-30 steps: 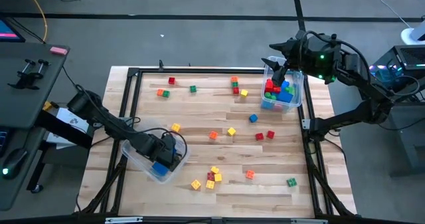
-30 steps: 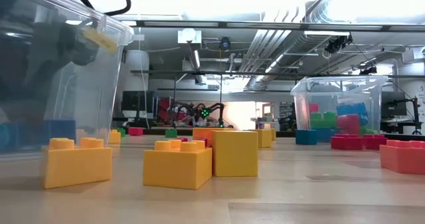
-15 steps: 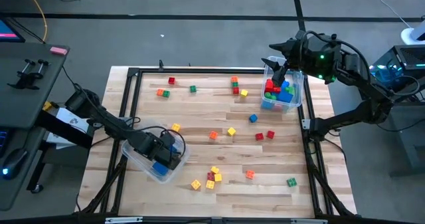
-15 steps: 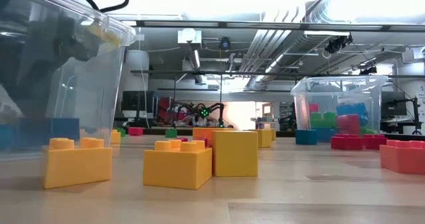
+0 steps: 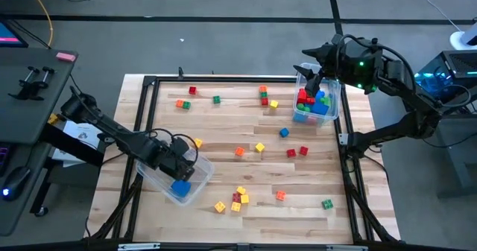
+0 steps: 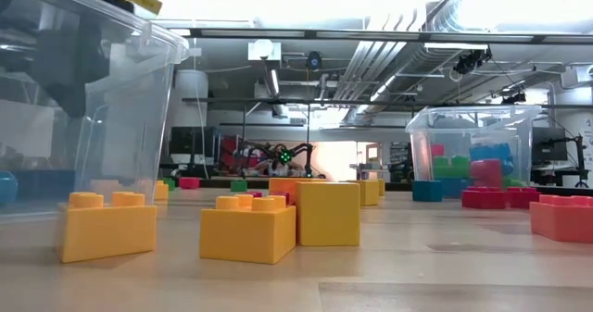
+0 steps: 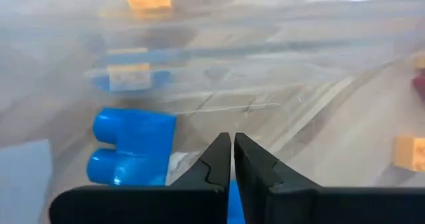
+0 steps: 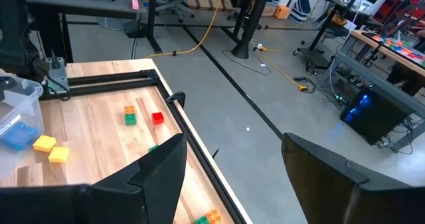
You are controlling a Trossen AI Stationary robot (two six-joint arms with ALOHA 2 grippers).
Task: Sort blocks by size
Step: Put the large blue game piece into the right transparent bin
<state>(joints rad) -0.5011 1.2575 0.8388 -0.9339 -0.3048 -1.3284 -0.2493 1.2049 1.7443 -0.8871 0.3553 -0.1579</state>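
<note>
left gripper (image 7: 232,159) sits over the near-left clear bin (image 5: 195,178) on the counter (image 5: 246,206); in the left wrist view its fingers (image 7: 214,159) are pressed together tip to tip with nothing between them. a blue brick (image 7: 133,147) lies on the bin floor just beside those closed tips, off to one side and apart from them; it shows in the high view as a blue patch (image 5: 179,187) toward the bin's near end, with the gripper toward the far end. its two studs sit side by side at one end, and the body runs back alongside the fingers rather than across them. judgement: that brick looks still to be picked, so the next pick is in the bin. nearest loose blocks to this arm: a yellow one (image 5: 197,142) just past the bin's far rim, and the yellow-and-red cluster (image 5: 238,197) just beside the bin toward the middle of the counter. right gripper (image 5: 313,81) waits over the far-right bin (image 5: 333,106), which holds red, blue and green bricks; its fingers (image 8: 163,167) stand well apart and empty. the orange (image 5: 239,152), yellow (image 5: 259,147) and red (image 5: 297,152) blocks mid-counter lie between the two arms, the red ones nearer the right. the left arm is nearer the cluster; it would have to lift clear of the bin wall to get there.
</note>
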